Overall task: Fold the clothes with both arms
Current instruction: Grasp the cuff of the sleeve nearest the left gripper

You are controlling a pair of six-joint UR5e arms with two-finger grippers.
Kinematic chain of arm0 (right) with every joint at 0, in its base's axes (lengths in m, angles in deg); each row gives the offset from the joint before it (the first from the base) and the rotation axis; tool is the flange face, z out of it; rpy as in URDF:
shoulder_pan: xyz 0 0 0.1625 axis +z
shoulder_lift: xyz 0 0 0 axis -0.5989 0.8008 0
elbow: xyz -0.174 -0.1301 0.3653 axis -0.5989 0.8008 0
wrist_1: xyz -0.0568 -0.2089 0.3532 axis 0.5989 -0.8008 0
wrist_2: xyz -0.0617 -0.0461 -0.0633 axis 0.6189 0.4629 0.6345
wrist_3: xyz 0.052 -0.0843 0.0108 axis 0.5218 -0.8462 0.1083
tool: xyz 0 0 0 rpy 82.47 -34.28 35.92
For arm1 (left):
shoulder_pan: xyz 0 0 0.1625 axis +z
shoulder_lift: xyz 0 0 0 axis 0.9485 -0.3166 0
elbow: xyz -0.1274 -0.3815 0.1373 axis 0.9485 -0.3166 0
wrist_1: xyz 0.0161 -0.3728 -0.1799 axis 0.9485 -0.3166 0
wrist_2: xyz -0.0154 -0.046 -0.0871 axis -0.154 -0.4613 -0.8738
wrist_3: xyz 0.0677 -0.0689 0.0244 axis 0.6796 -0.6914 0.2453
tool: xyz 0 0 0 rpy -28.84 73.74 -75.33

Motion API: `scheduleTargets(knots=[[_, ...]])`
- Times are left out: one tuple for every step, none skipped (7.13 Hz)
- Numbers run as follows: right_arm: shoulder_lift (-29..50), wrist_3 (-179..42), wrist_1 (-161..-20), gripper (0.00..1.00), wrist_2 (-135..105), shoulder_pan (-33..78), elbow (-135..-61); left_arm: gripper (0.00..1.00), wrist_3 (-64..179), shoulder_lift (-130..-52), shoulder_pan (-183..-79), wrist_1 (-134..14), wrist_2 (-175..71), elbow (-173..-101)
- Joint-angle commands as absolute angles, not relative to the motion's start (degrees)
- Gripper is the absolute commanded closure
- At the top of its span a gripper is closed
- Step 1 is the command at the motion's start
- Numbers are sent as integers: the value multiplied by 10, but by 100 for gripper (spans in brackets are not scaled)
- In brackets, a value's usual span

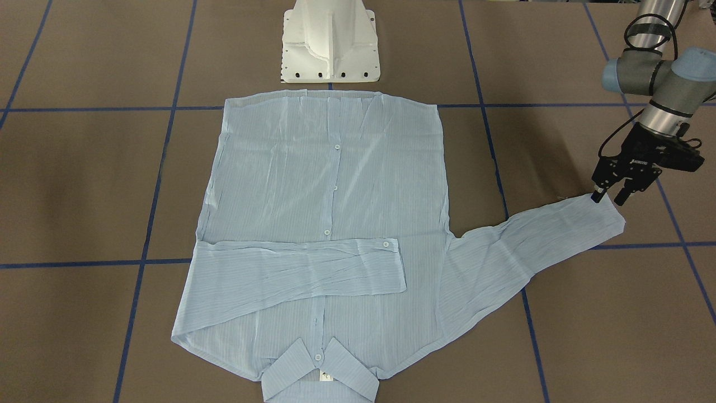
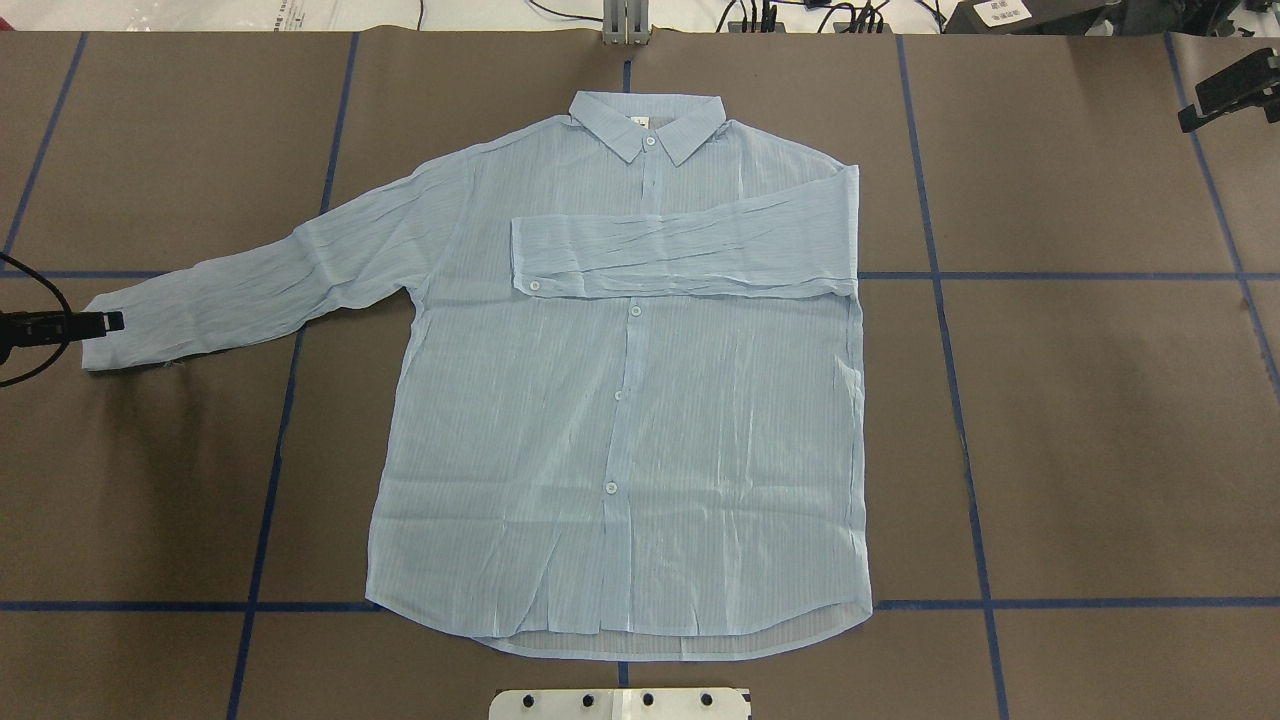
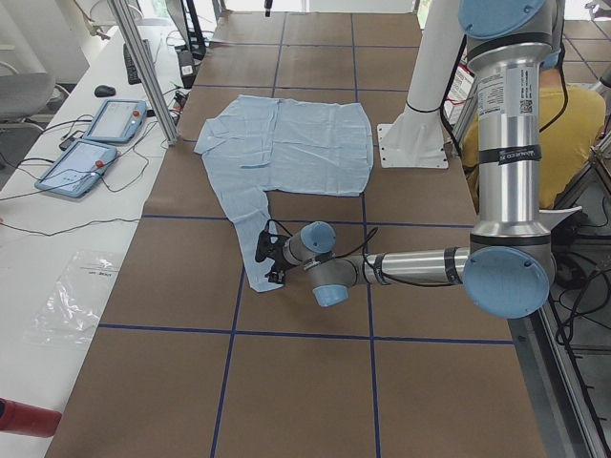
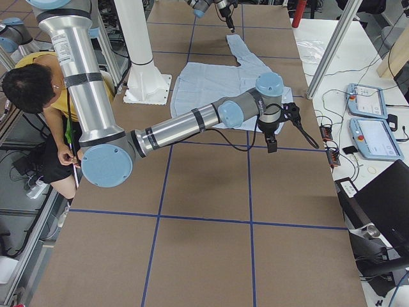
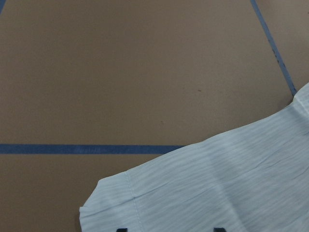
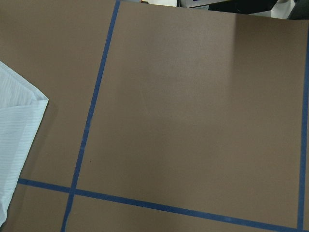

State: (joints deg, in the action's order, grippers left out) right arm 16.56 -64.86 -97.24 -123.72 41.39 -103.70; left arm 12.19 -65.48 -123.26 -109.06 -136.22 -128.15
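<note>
Shirt [image 2: 620, 400] cuff at left hand [image 1: 609, 197], spread, angled down.

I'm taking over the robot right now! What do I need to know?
Left gripper: open, at the cuff of the outstretched sleeve, not closed on it.
Right gripper: off to the robot's right, away from the shirt; open.
Shirt: flat, front up, buttoned.
Done: the other sleeve lies folded across the chest.
Left: fold the outstretched sleeve in, then the body.
</note>
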Motion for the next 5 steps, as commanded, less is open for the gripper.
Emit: scheduleTargets(knots=[[173, -650, -971, 0, -1233, 414, -1038, 33, 121, -654, -1216, -1089, -1358, -1279], [173, -650, -971, 0, -1233, 414, -1038, 33, 122, -643, -1211, -1090, -1358, -1277], [174, -650, -971, 0, -1233, 414, -1038, 33, 126, -635, -1210, -1090, -1358, -1277], [176, -650, -970, 0, -1232, 414, -1038, 33, 127, -631, -1209, -1091, -1358, -1278], [177, -650, -970, 0, -1231, 414, -1039, 33, 127, -630, -1208, -1090, -1357, -1278]])
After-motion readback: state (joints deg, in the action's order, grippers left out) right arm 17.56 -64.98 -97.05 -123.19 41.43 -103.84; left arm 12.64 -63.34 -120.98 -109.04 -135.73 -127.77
